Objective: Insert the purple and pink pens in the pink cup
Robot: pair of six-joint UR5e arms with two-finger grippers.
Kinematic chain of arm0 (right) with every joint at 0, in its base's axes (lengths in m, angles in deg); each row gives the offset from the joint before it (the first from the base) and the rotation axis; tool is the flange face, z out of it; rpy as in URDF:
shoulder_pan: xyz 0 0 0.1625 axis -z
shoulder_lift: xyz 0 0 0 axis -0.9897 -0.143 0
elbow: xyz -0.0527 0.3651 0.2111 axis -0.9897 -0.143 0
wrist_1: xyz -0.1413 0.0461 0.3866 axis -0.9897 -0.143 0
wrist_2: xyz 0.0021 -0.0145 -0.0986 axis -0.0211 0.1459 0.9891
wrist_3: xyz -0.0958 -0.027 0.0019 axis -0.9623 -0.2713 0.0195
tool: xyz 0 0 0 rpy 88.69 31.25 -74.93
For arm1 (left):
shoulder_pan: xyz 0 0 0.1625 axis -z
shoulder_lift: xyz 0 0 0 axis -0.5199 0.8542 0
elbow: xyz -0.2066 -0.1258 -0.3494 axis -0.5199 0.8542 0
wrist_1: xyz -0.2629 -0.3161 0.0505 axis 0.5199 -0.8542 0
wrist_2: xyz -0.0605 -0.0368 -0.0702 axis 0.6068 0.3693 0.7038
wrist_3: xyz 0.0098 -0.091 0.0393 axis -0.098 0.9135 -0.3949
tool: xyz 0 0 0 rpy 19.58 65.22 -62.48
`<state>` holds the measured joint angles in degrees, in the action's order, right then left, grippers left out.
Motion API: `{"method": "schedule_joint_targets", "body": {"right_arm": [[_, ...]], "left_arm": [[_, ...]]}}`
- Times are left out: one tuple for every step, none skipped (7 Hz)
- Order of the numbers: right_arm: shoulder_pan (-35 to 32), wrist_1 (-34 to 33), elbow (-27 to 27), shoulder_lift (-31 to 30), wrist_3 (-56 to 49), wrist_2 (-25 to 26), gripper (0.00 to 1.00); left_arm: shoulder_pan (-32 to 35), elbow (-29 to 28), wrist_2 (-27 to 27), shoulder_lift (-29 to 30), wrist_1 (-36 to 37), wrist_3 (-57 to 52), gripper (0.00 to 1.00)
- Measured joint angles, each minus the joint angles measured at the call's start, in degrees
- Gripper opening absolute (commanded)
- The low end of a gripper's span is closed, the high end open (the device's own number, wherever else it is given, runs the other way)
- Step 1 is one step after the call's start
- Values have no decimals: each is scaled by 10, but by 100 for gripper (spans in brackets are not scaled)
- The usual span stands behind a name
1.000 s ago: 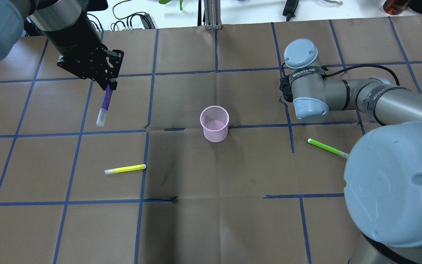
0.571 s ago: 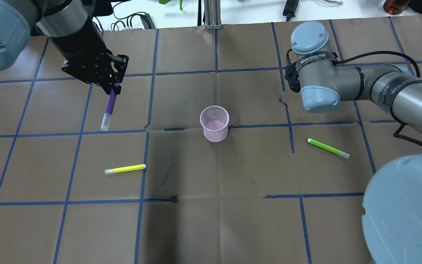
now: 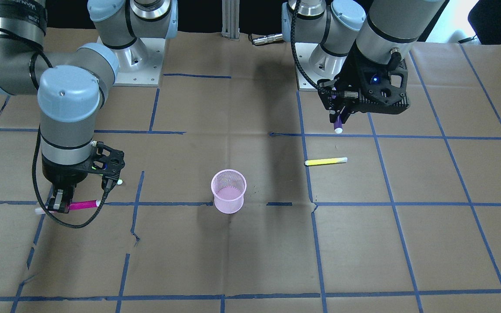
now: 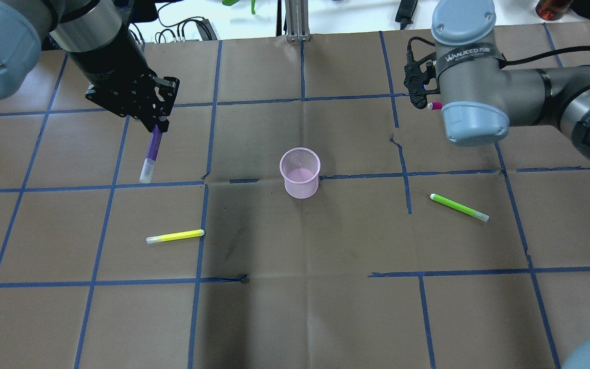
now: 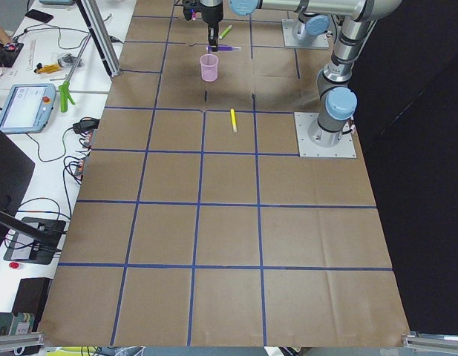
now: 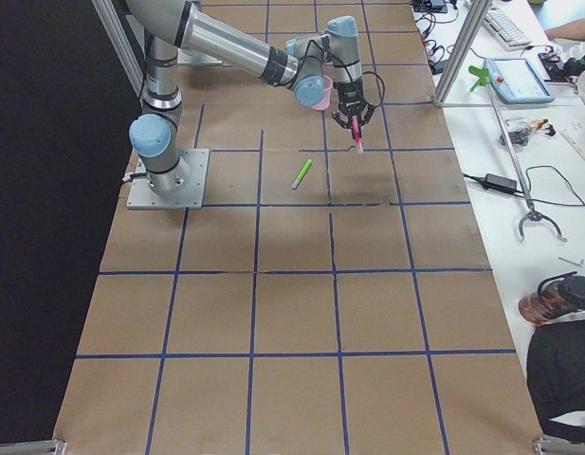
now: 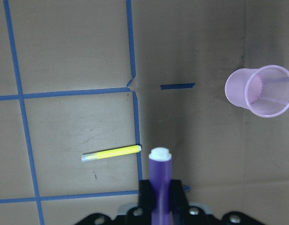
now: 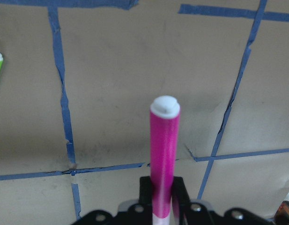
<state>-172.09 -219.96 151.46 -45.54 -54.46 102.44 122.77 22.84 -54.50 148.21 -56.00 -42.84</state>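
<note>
The pink mesh cup (image 4: 300, 173) stands upright near the table's middle, also in the front view (image 3: 228, 191) and the left wrist view (image 7: 260, 91). My left gripper (image 4: 157, 125) is shut on the purple pen (image 4: 150, 154), which is held about level above the table, left of the cup. The left wrist view shows the pen (image 7: 160, 183) between the fingers. My right gripper (image 3: 61, 204) is shut on the pink pen (image 3: 81, 204), held about level above the table, right of the cup. The right wrist view shows that pen (image 8: 164, 154); overhead only its end (image 4: 434, 106) shows.
A yellow highlighter (image 4: 175, 236) lies on the table in front of the left gripper. A green highlighter (image 4: 459, 207) lies to the right of the cup. Blue tape lines grid the brown paper. Cables and tools lie past the table's far edge.
The right arm has lifted, and the pink pen's end now shows beside its wrist. The left gripper has shifted slightly right with the purple pen.
</note>
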Motion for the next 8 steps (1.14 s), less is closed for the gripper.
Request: {"method": "schedule_joint_targets", "body": {"right_arm": [[0,22,0,-22,13,-27,2],[2,42,0,-42,24,-59,2],[4,62,-1,-59,34,-91,2],[4,94,-9,-74,51,-112,2],[4,149,-32,-85,73,-127,2],[5,217,-66,-91,92,-140,2],[5,287,-107,-93,104,-147,2],[5,341,-139,-93,114,-156,2]], "left_arm": [[0,0,0,0,0,-1,0],[0,0,1,0,1,-1,0],[0,1,3,1,6,0,0],[0,2,5,4,19,2,0],[0,6,8,6,42,2,0],[1,17,14,4,71,-3,0],[1,32,23,0,103,-18,0],[1,46,29,-4,129,-40,0]]}}
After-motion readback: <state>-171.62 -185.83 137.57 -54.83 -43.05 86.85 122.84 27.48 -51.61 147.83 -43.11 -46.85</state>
